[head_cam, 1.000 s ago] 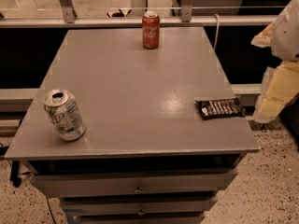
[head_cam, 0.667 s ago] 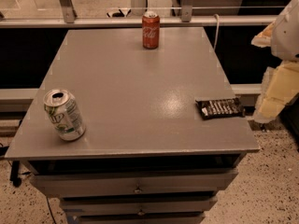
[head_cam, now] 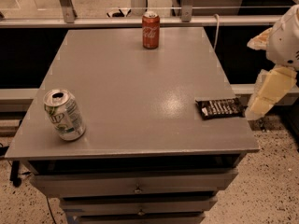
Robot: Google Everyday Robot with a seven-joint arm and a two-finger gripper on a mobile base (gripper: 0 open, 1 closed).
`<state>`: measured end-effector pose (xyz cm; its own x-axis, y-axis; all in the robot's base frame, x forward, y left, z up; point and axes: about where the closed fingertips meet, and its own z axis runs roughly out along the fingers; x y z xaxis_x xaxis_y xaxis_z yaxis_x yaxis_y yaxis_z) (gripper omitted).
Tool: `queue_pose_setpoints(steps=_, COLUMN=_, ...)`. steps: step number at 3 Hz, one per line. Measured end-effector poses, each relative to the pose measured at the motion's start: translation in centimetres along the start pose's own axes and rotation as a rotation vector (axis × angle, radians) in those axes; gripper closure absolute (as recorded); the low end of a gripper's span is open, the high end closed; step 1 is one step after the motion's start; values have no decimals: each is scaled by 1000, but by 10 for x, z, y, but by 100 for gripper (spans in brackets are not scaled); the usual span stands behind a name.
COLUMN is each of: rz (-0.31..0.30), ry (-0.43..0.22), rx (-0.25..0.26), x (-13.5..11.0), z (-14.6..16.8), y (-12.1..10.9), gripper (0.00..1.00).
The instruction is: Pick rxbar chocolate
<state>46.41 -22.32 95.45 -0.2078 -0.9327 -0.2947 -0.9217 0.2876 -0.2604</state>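
Nearest me, the green-and-white can [head_cam: 64,114] stands at the table's [head_cam: 140,87] front left, as it did a second ago. Farther right, the rxbar chocolate [head_cam: 220,108] lies flat at the right edge. Its long axis runs left to right, one end pointing at the gripper [head_cam: 270,91], which hangs just off that edge, unmoved; its fingers are open. So the pick seems not yet begun. At the far edge stands the red cola can [head_cam: 151,30].
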Motion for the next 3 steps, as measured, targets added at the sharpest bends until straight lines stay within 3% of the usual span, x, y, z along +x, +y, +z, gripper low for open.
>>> queue_pose_setpoints(steps=1, rz=3, ry=-53, rx=-10, x=5, z=29, y=-11, gripper=0)
queue_pose_setpoints(steps=3, rz=61, ry=-92, rx=-45, x=43, z=74, y=-8, gripper=0)
